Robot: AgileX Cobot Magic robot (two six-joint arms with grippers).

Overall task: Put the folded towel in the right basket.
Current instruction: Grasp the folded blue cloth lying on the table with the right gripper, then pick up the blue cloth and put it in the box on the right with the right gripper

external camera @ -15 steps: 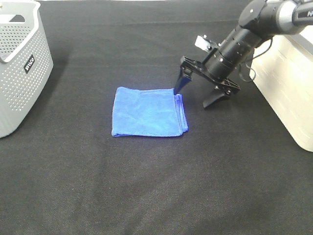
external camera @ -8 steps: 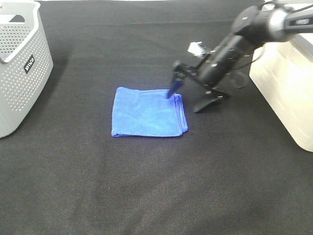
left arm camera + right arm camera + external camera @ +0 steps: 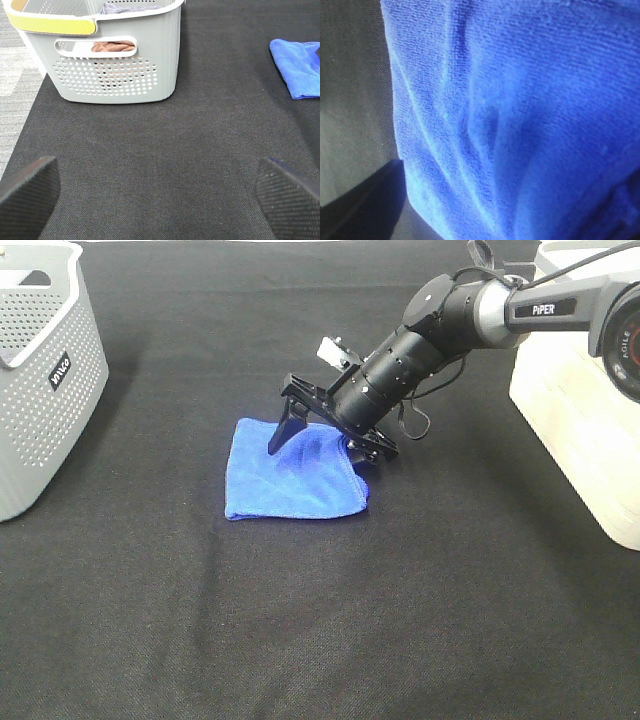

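Observation:
The folded blue towel (image 3: 292, 470) lies on the black cloth near the middle. My right gripper (image 3: 322, 448) is open and pressed down over the towel's right part, one finger on top of the towel and the other at its right edge, which is rumpled. In the right wrist view the towel (image 3: 520, 110) fills the frame with creases. The right basket (image 3: 585, 410) is cream-white and stands at the right edge. My left gripper (image 3: 160, 200) is open and empty above bare cloth, far from the towel (image 3: 300, 67); it is out of the exterior view.
A grey perforated basket (image 3: 40, 370) stands at the far left; the left wrist view shows it (image 3: 115, 55) holding brown and grey cloth. The black cloth covers the table (image 3: 320, 620).
My right gripper has moved left and down from beside the towel's right corner onto the towel. The towel's right edge has been pushed left and bunched.

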